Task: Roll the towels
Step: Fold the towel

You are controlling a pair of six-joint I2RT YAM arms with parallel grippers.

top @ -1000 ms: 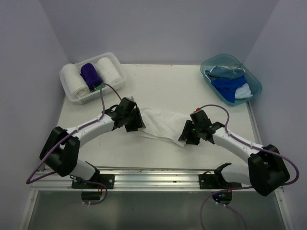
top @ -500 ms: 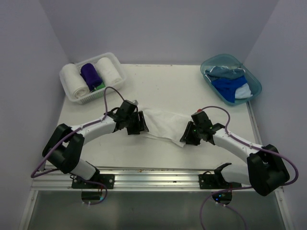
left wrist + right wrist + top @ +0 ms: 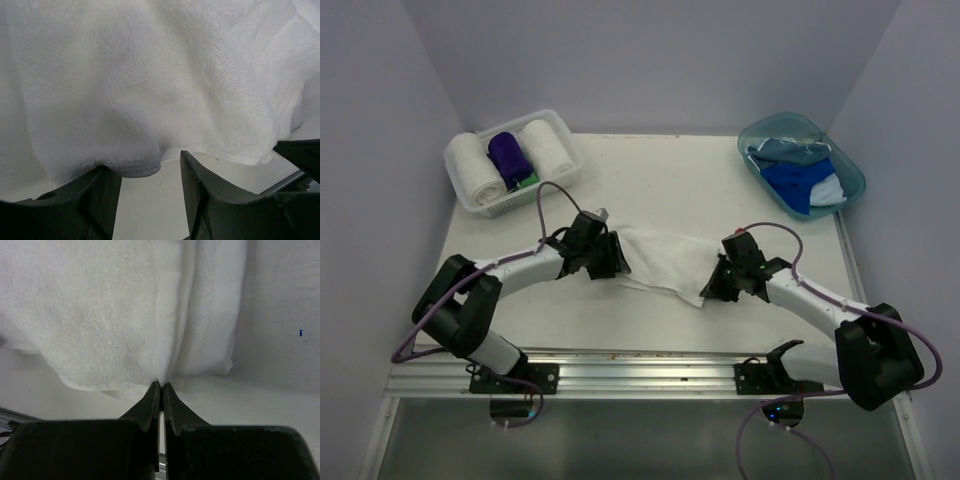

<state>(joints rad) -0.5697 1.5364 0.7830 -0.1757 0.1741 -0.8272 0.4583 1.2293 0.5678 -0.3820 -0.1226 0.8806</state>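
Observation:
A white towel (image 3: 660, 260) lies crumpled and partly folded at the middle of the table, and it fills the left wrist view (image 3: 150, 75) and the right wrist view (image 3: 100, 315). My left gripper (image 3: 610, 258) sits at its left edge, open; the hem hangs just ahead of the fingertip gap (image 3: 145, 162), touching the left finger. My right gripper (image 3: 715, 288) is at the towel's right end, shut, its tips (image 3: 161, 383) pinching a fold of the cloth.
A white lattice basket (image 3: 572, 168) at the back left holds two rolled white towels (image 3: 475, 168), a purple roll (image 3: 508, 155) and a bit of green towel (image 3: 527, 183). A teal tub (image 3: 850, 165) at the back right holds loose blue towels (image 3: 798, 185).
My right gripper has closed from open onto the towel's right end. My left gripper has edged in toward the towel's left hem and stays open.

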